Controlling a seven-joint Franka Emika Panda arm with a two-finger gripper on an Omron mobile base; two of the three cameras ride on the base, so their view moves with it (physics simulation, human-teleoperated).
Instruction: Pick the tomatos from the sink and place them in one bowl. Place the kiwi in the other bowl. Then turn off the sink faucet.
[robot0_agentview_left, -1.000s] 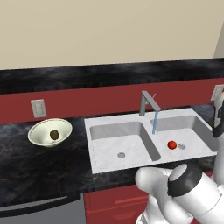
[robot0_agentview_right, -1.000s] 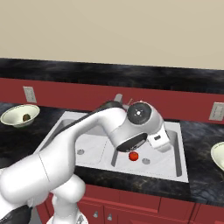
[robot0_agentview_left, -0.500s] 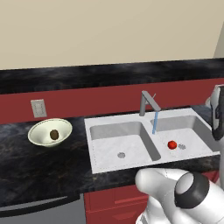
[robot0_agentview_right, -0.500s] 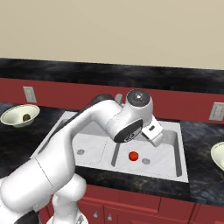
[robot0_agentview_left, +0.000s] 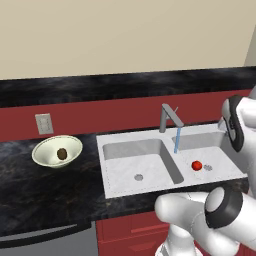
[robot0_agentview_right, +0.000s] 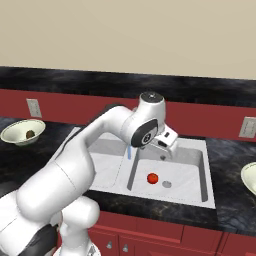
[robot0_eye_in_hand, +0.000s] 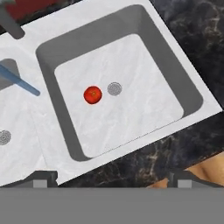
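Tomato (robot0_eye_in_hand: 92, 95) beside drain (robot0_eye_in_hand: 114, 89), basin walls well apart

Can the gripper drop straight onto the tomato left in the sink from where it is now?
Probably yes. The gripper is above the basin with its jaws open, and the tomato lies bare beside the drain. The water stream falls to one side, so nothing covers the tomato.

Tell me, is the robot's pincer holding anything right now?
No, nothing is held. The pincer is open and empty, high above the sink. One tomato lies in the basin beside the drain.
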